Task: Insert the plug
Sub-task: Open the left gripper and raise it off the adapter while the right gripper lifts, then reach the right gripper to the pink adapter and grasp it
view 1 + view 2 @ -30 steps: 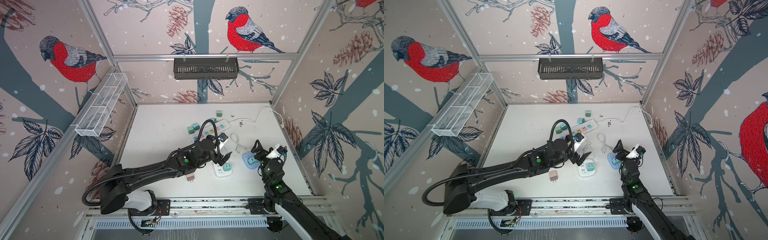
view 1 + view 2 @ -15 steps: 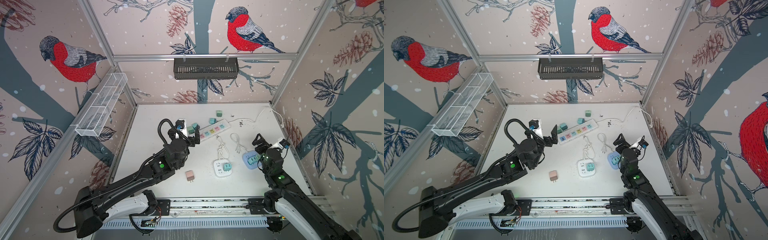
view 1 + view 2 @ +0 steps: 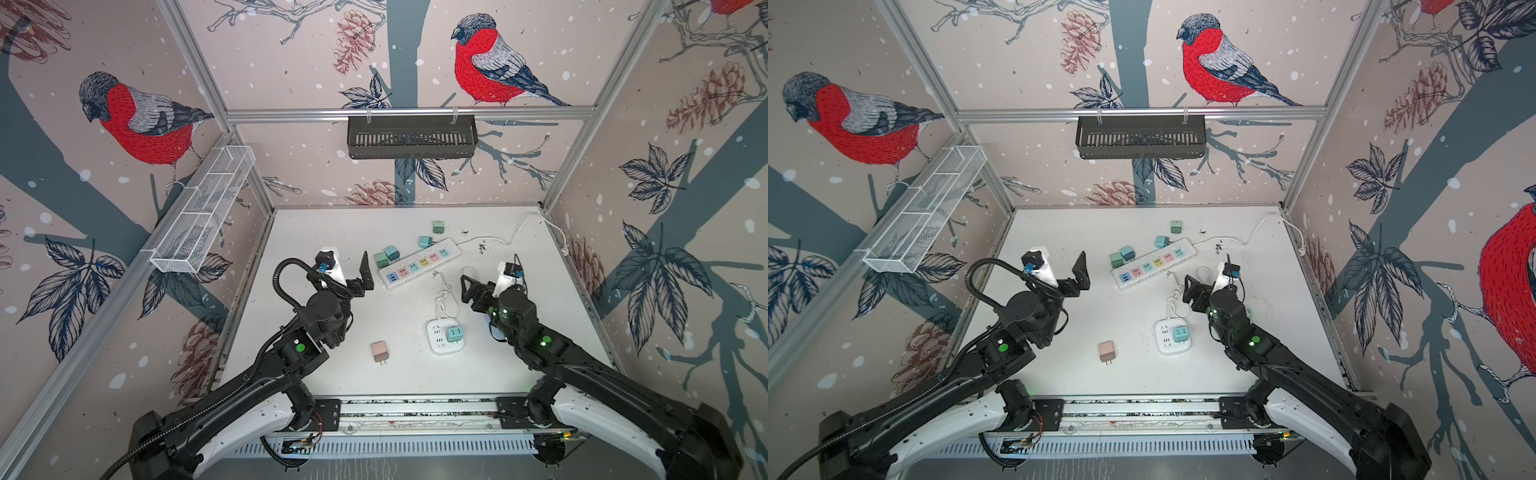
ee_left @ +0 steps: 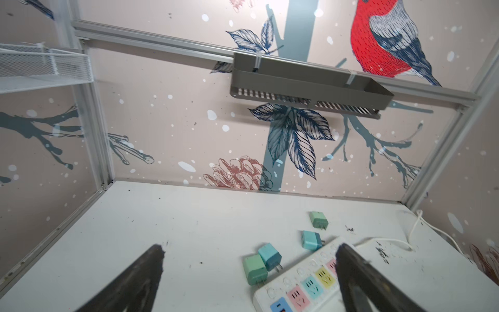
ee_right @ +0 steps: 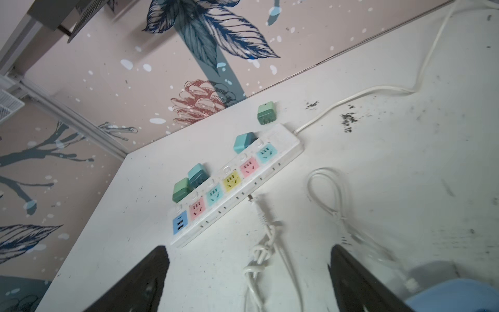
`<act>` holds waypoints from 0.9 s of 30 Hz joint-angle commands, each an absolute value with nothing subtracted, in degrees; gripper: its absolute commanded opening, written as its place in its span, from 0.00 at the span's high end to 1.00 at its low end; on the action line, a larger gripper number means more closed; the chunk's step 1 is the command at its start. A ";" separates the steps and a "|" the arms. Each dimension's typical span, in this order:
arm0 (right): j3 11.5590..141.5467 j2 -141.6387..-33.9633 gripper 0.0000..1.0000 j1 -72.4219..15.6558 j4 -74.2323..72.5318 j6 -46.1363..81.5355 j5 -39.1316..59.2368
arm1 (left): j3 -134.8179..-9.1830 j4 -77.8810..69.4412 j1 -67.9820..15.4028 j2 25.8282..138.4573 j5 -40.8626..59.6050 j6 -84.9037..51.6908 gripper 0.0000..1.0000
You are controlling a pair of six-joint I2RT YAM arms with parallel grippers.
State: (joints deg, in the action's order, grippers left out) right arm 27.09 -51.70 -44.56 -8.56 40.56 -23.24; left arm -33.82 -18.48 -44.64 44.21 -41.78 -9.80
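A teal plug point(image 3: 454, 333) sits seated in the white square socket block point(image 3: 436, 336) near the middle of the table, seen in both top views. A pink plug point(image 3: 380, 351) lies loose on its side to the left of it. My left gripper point(image 3: 347, 268) hangs open and empty over the table's left half, beside the end of the power strip point(image 3: 419, 262). My right gripper point(image 3: 484, 284) is open and empty too, above the block's bundled white cord point(image 5: 260, 254). Neither gripper touches a plug.
Several green and teal plugs point(image 4: 260, 263) lie along the far side of the strip point(image 4: 302, 286). A blue socket point(image 5: 453, 295) shows just beside my right fingers point(image 5: 351, 272). The strip's cord point(image 3: 519, 232) runs to the back right corner. A wire basket point(image 3: 203, 208) and a black shelf point(image 3: 411, 135) hang on the walls.
My left arm has drawn back to the left from the white socket block, leaving the teal plug in it. My right gripper has lifted away from the blue socket.
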 commanded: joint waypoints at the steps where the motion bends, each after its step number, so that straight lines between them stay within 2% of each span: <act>1: 31.83 -57.99 0.11 -50.27 -6.30 41.27 -29.42 | -32.54 -18.08 -39.19 43.09 -37.18 -16.30 0.02; 6: 39.16 -70.90 0.15 -58.52 -4.40 43.71 -30.71 | -33.20 -14.08 -30.76 44.35 -32.57 -21.31 0.02; 13: 48.25 -86.51 0.23 -67.62 -1.95 48.27 -30.29 | -35.80 -9.78 -26.96 48.43 -32.26 -25.49 0.02; 27: 55.03 -100.63 0.27 -79.07 -2.16 53.55 -27.75 | -37.35 -6.81 -24.43 49.87 -30.51 -27.26 0.02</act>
